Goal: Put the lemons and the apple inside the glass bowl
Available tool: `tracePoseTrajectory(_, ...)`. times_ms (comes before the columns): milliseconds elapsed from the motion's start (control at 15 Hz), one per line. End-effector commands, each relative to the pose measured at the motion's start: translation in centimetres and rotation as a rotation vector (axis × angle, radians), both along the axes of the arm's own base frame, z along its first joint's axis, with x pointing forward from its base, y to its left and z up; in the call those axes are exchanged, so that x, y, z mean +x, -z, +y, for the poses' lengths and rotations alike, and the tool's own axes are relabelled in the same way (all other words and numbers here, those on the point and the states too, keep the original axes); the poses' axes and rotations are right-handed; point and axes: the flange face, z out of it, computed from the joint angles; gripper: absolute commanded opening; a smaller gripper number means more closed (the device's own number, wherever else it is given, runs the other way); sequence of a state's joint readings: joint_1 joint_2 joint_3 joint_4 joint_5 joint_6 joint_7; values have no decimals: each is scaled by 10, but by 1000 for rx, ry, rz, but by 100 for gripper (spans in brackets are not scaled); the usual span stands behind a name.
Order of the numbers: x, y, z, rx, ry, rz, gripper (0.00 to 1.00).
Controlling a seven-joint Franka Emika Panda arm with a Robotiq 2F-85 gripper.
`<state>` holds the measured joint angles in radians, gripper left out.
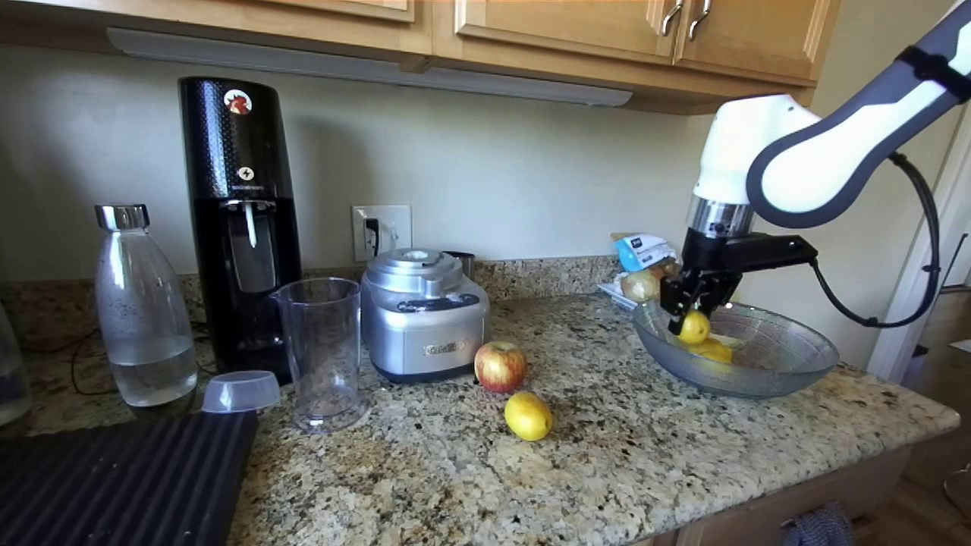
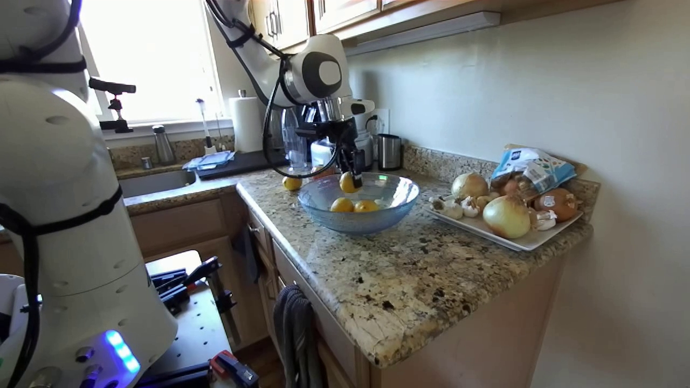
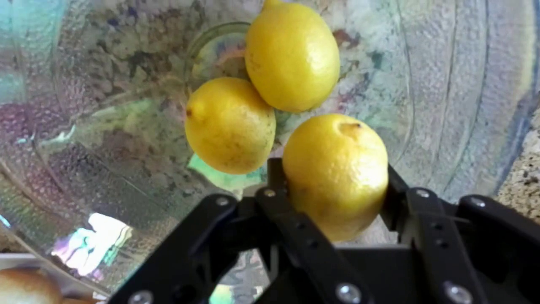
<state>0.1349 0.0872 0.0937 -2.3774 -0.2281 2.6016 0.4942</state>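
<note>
Right inside the end effector [image 3: 335, 183] — pinched — sits one lemon [image 3: 335, 164].

Pebbly glass bowl [image 1: 747, 379], glossy lemons [image 3: 293, 57], polished stone counter [image 1: 622, 455], wooden cupboards [image 1: 569, 29], cloth towel [image 2: 294, 328]

The lemons [image 3: 293, 57] are coloured bright yellow, with small brown marks seen on some in the wrist view. The apple [image 1: 500, 366] is streaked with red over a yellow-orange blush. The glass bowl [image 2: 377, 222] is tinted pale blue in an exterior view, and touches of pink, green and violet are shown on it in the wrist view. The claw [image 3: 334, 180] is finished in black, the arm [image 1: 804, 178] in white and dark grey. The tabletop [image 1: 425, 478] is speckled beige, brown, grey and black. The bag [image 2: 542, 170] is printed in blue and white, and the ridged mat [image 1: 129, 478] is coloured black.
</note>
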Motion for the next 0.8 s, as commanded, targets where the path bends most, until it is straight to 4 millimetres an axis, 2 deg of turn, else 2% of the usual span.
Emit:
tracePoseTrajectory(0, -2, 20, -3, 11, 47, -9, 28)
tracePoseTrajectory(67, -3, 23, -1, 11, 53, -5, 35)
tracePoseTrajectory(133, -6, 21, 1, 11, 47, -1, 78)
tracePoseTrajectory(267, -12, 8, 9, 15, 29, -11, 79)
tracePoseTrajectory(467, -25, -15, 29, 28, -15, -25, 97)
tracePoseTrajectory(533, -29, -24, 38, 34, -40, -39, 100)
tracePoseTrajectory(733, -41, -52, 67, 47, -105, -91, 100)
